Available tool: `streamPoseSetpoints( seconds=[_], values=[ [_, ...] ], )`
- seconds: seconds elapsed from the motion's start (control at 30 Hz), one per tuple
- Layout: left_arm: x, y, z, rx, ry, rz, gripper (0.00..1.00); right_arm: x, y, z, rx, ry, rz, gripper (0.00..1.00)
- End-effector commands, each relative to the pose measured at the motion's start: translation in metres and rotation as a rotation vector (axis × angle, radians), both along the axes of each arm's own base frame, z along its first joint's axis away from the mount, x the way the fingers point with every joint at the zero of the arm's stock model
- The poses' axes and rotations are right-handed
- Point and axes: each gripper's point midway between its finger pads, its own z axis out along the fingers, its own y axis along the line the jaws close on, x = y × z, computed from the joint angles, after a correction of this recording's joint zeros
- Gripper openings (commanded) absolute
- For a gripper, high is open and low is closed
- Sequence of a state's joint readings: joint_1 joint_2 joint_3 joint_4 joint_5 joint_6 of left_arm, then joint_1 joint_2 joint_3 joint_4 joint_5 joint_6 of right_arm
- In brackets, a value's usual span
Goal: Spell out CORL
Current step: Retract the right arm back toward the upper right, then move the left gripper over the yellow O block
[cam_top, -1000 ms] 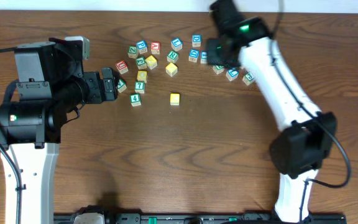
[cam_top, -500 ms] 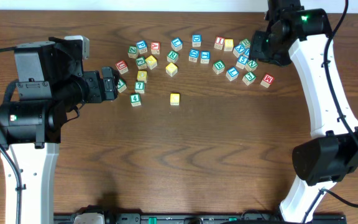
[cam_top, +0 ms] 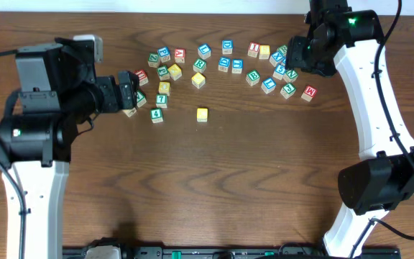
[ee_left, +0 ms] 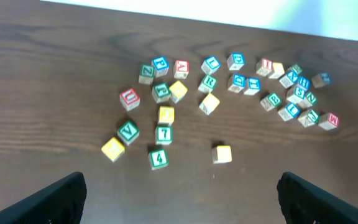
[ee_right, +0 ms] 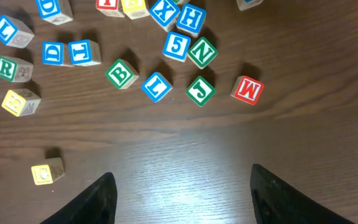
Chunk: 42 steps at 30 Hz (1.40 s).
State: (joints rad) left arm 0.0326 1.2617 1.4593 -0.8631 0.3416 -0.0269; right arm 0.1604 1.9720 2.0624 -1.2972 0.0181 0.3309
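One yellow-topped cube (cam_top: 202, 114) (ee_left: 222, 154) (ee_right: 45, 173) lies alone in front of the scatter. A second yellow one (cam_top: 198, 80) (ee_left: 209, 103) (ee_right: 20, 101) sits just behind it. The green-framed R (cam_top: 200, 65) (ee_right: 8, 67) and a blue-framed L (cam_top: 204, 50) (ee_right: 11, 30) lie behind that. My left gripper (cam_top: 129, 93) (ee_left: 182, 208) hovers open at the left end of the scatter, nothing between its fingers. Over the right-hand cluster, my right gripper (cam_top: 297, 56) (ee_right: 185, 199) is open and empty above bare wood.
Several other letter and number cubes lie along the back of the table. Among them are a red M (cam_top: 309, 92) (ee_right: 247, 89), a green B (ee_right: 122, 73), another blue L-like cube (ee_right: 157, 86) and a green 4 (cam_top: 156, 114) (ee_left: 158, 158). The table's far edge (ee_left: 166, 14) runs close behind them.
The right arm swung from the middle of the scatter to its right end, then held still, its jaws spreading. The left gripper edged slightly toward the cubes.
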Motion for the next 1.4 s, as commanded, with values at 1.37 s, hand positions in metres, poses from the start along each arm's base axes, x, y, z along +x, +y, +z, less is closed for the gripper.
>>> streamPoseSetpoints(
  seconds=[1.37],
  values=[
    [0.146, -0.074, -0.271, 0.174, 0.407, 0.127, 0.78, -0.01, 0.001, 0.009, -0.021, 0.009, 0.027, 0.66]
  ],
)
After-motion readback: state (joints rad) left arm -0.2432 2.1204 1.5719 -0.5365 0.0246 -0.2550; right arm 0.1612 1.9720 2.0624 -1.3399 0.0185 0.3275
